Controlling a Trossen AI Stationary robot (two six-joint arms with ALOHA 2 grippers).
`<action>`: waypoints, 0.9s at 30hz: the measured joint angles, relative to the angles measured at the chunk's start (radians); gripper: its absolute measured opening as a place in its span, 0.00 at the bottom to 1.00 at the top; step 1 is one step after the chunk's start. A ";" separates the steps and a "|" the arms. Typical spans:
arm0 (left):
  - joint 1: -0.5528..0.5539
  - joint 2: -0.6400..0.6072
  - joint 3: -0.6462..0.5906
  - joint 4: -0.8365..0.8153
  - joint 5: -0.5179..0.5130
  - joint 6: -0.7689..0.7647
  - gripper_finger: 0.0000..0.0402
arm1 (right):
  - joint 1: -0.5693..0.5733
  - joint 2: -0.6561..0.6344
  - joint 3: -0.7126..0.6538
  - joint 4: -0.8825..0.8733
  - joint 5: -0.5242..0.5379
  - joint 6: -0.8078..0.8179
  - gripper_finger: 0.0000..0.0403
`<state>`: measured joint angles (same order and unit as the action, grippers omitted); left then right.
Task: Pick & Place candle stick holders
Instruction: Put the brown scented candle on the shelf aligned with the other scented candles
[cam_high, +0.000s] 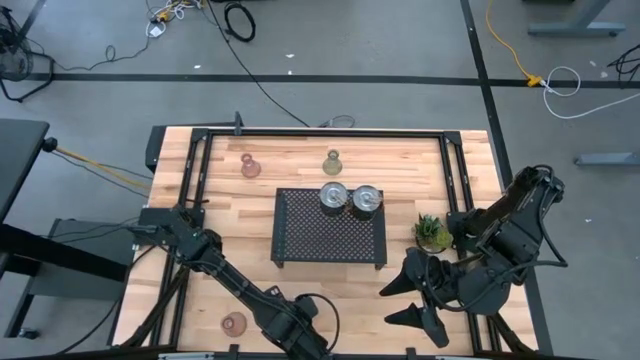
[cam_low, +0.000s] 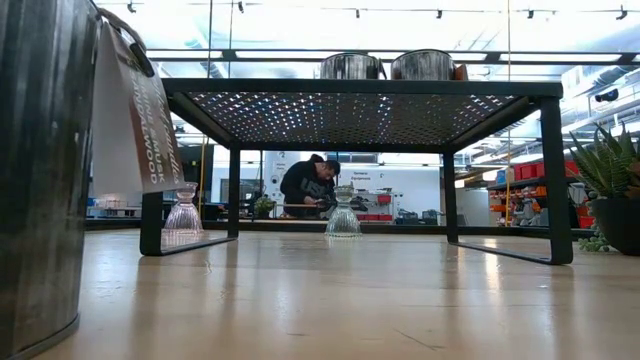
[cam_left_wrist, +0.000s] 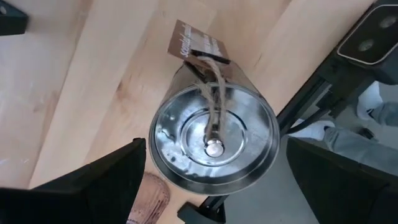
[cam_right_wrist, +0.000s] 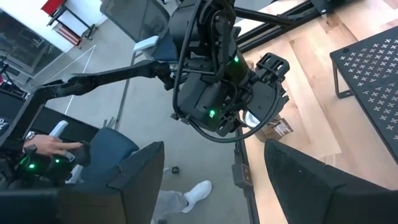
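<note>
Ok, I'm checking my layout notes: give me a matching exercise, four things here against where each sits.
1 olive-green glass candle holder
2 pair of silver round metal holders
3 spiky green potted plant
4 tagged silver metal holder

A under left gripper
B on black perforated tray
C bare wood beyond tray
D on wood, right of tray

Pairs: 1-C, 2-B, 3-D, 4-A

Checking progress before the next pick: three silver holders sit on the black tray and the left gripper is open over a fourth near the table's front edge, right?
Not quite. The high view shows only two silver holders on the black tray. The left gripper is open over a third silver holder, not a fourth.
</note>
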<state>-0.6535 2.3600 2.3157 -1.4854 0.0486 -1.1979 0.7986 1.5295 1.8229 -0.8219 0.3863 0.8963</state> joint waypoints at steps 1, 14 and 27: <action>0.000 0.000 0.000 -0.001 0.000 -0.001 0.97 | 0.000 0.000 0.000 0.000 0.003 0.000 0.68; 0.000 0.043 0.000 0.033 0.035 0.013 0.97 | 0.002 0.000 0.000 0.003 0.018 0.000 0.68; -0.008 0.080 0.000 0.032 0.056 0.043 0.97 | 0.002 0.000 0.000 0.007 0.017 -0.001 0.68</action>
<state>-0.6618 2.4397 2.3157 -1.4534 0.1050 -1.1551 0.8001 1.5295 1.8229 -0.8150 0.4035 0.8955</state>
